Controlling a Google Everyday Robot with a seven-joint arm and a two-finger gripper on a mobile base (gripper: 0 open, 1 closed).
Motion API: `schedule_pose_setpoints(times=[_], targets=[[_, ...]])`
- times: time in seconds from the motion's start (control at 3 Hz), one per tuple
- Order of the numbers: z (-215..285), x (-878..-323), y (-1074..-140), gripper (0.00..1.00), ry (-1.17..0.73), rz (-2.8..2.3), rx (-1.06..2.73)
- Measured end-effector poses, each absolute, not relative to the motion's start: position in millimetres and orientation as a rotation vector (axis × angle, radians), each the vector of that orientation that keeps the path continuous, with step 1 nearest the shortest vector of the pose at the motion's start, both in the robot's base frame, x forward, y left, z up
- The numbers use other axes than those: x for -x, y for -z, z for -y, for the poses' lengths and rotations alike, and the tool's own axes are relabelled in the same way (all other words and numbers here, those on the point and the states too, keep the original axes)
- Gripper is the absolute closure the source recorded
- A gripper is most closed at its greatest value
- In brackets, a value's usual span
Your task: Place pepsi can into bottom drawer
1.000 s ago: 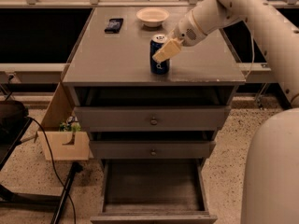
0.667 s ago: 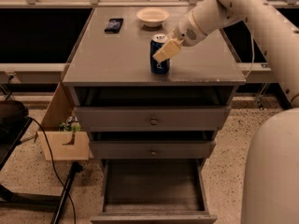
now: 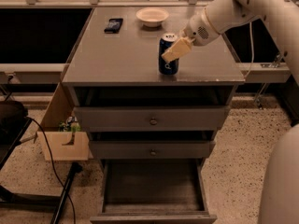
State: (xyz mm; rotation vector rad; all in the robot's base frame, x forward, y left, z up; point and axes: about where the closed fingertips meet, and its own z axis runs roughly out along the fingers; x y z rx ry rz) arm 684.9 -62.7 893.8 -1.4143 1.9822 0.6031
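The pepsi can, dark blue with a silver top, stands upright on the grey cabinet top, near its front edge and right of centre. My gripper reaches in from the upper right and is shut on the can's upper half. One tan finger lies across the can's front and the other is hidden behind it. The bottom drawer is pulled out at the foot of the cabinet, and its flat dark floor is bare.
A white bowl and a dark phone sit at the back of the cabinet top. The two upper drawers with round knobs are closed. A cardboard box stands on the floor at the left, with cables and a dark stand beside it.
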Motion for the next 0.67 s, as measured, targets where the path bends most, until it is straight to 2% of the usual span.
schedule_pose_setpoints(times=[0.67], targets=[[88.3, -603.2, -942.4, 1.00, -0.531, -2.030, 1.300]])
